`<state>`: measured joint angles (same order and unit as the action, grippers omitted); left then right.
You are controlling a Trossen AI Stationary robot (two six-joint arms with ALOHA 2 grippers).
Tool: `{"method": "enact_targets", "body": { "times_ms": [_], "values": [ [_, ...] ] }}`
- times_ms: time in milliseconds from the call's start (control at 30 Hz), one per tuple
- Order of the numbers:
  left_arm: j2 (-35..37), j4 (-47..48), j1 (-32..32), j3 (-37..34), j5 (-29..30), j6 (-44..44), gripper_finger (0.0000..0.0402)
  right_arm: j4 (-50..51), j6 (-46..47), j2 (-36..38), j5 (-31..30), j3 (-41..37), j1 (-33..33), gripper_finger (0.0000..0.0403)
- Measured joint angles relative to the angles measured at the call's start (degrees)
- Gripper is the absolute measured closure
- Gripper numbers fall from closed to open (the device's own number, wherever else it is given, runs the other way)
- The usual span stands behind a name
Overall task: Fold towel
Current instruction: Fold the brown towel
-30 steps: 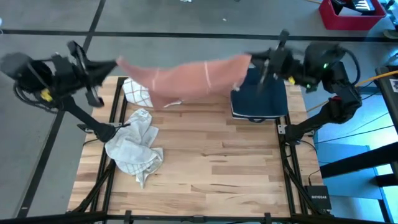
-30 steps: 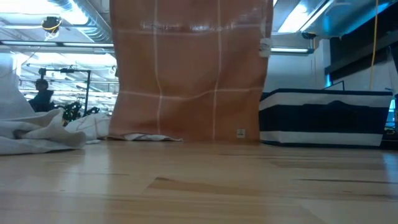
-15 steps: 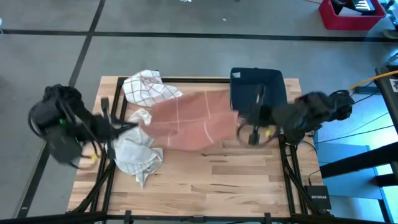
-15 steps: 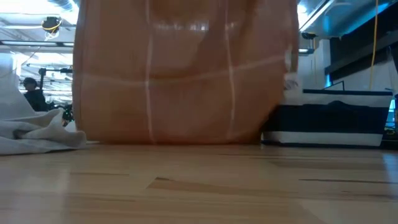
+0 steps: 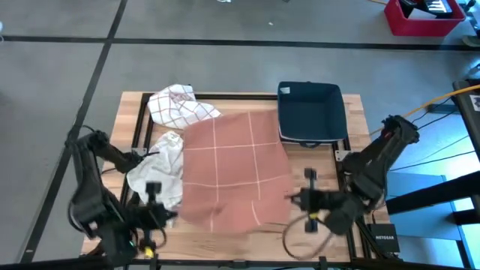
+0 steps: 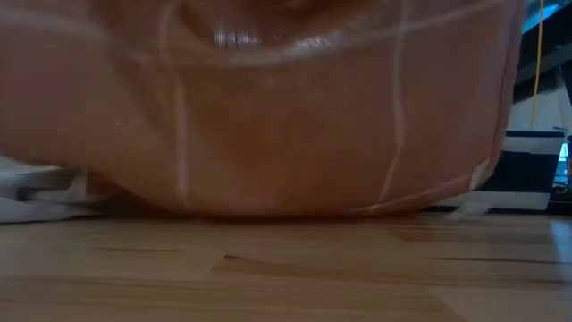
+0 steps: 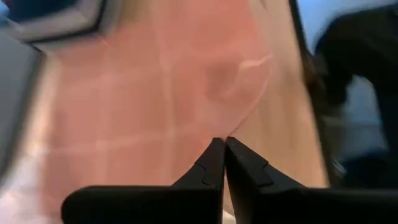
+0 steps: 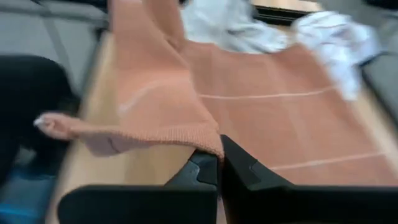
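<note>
Since the earlier frame, terracotta grid-lined cloth towel (image 5: 234,176) is partly laid down, its near part still held up; left gripper (image 5: 159,215) and right gripper (image 5: 298,199) are clenched on its near corners; low view is blocked by it.

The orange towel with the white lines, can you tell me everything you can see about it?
The orange towel is soft woven cloth, salmon-orange, crossed by thin white lines into big squares. It is only partly laid on the wooden table, its far part beside the dark blue bin. One side overlaps the crumpled white towel. The left tool and right tool, both shut, pinch its two near corners, held well off the table.
</note>
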<state>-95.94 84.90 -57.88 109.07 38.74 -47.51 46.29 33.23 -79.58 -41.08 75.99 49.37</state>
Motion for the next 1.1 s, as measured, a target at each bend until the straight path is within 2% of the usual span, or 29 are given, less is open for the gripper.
{"method": "enact_targets", "body": {
  "times_ms": [133, 233, 333, 467, 633, 733, 833, 900, 1100],
  "values": [
    [-3.7, -4.4, -0.9, 0.0, -5.1, -0.7, 0.0401, -6.6, 5.4, -2.5, 3.4, -3.2, 4.7, 0.0401],
    [-5.3, -8.4, -0.6, 0.0, -11.5, -3.1, 0.0401, -9.1, 10.2, -4.3, 10.7, -3.3, 6.2, 0.0401],
    [-5.4, -15.7, 0.4, 0.0, -16.2, -1.8, 0.0401, -13.1, 14.7, -5.9, 17.9, -3.4, 7.0, 0.0401],
    [-5.4, -24.0, 0.7, 0.0, -18.8, 1.4, 0.0401, -18.1, 16.1, -6.2, 19.5, -3.3, 8.3, 0.0401],
    [-4.6, -25.3, 0.1, 0.0, -20.0, 2.7, 0.0401, -18.4, 16.3, -6.2, 19.7, -3.3, 8.4, 0.0401],
    [-4.1, -24.0, -0.5, 0.0, -16.7, 3.0, 0.0401, -17.0, 15.9, -6.2, 19.2, -3.3, 8.3, 0.0401],
    [-4.0, -17.8, -1.0, 0.0, -10.5, 2.6, 0.0401, -13.7, 13.0, -6.2, 14.5, -3.3, 7.3, 0.0401],
    [-3.9, -12.4, -1.1, 0.0, -4.5, 0.7, 0.0401, -11.5, 11.3, -6.2, 10.9, -3.3, 6.5, 0.0401],
    [-3.8, 5.5, -0.1, -0.3, 11.4, -11.5, 0.0401, 1.9, 9.6, -6.2, 0.2, -3.3, 0.8, 0.04]
  ]
}}
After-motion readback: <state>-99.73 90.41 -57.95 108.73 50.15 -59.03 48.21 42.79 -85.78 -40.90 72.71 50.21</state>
